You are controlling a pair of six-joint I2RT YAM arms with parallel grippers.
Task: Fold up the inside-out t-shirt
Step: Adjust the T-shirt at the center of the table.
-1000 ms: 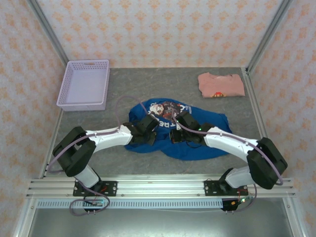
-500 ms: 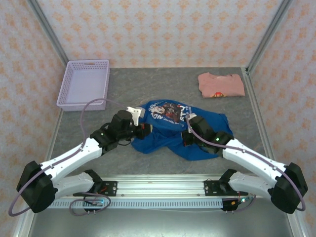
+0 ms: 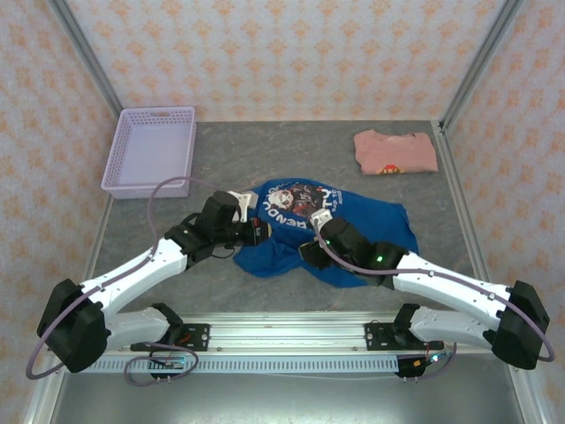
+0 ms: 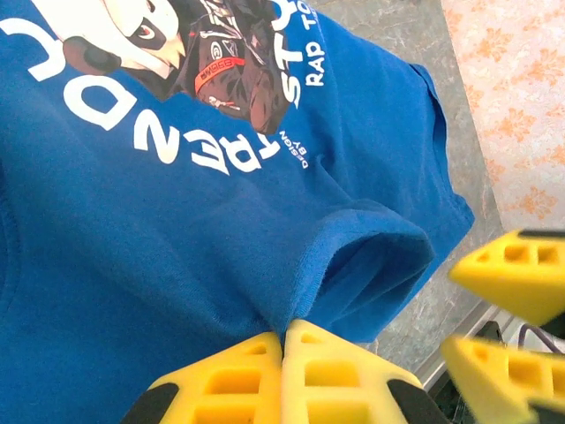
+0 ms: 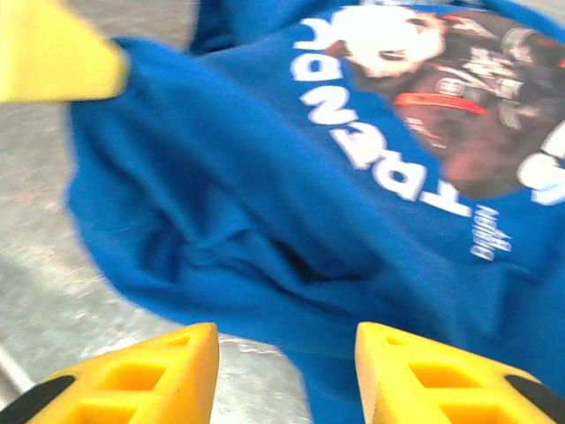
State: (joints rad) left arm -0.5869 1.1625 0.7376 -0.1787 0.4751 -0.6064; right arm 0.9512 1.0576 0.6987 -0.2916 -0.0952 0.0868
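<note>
Blue t-shirt (image 3: 381, 221) crumpled (print up), left pincer (image 4: 284, 334) clenched on its fold, right pincer (image 5: 284, 336) released, both reaching inward.

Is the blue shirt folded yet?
Not yet. The shirt shows its print on top, so it looks turned right-side out. The left hand pinches a fold of it; the right hand is open near its edge. Flattening and folding are left.
</note>
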